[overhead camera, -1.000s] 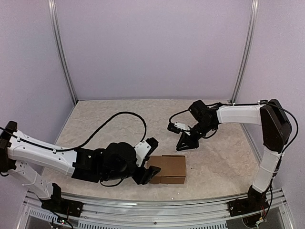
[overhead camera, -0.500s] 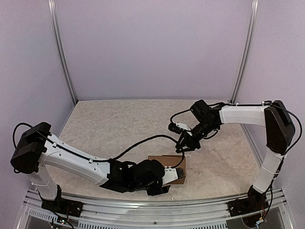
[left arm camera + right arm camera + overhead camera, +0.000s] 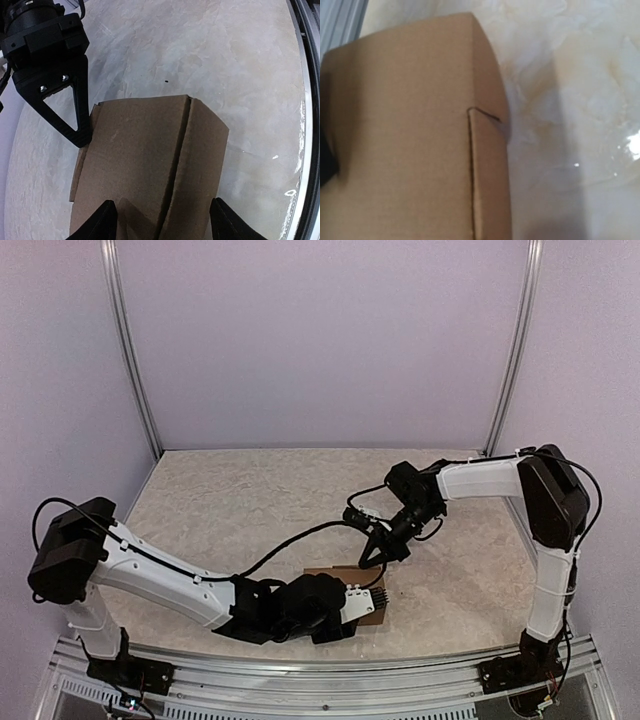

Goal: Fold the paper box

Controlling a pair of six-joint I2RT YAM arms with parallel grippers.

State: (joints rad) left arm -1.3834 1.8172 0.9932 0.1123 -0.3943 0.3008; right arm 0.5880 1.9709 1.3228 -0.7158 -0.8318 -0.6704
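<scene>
The paper box [image 3: 150,160], lying near the front edge of the table [image 3: 250,500], was straddled by the left gripper [image 3: 162,215], jaws spread, apparently to steady it, while the right gripper [image 3: 82,137], jaws pressed together, was set at its far edge.

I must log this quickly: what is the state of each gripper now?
Left gripper: open, spread over the paper box, gripping nothing.
Right gripper: closed, empty, tip by its edge.

Paper box [image 3: 376,608] mostly hidden under left arm [image 3: 170,580]; near end cut by left wrist view's edge.
</scene>
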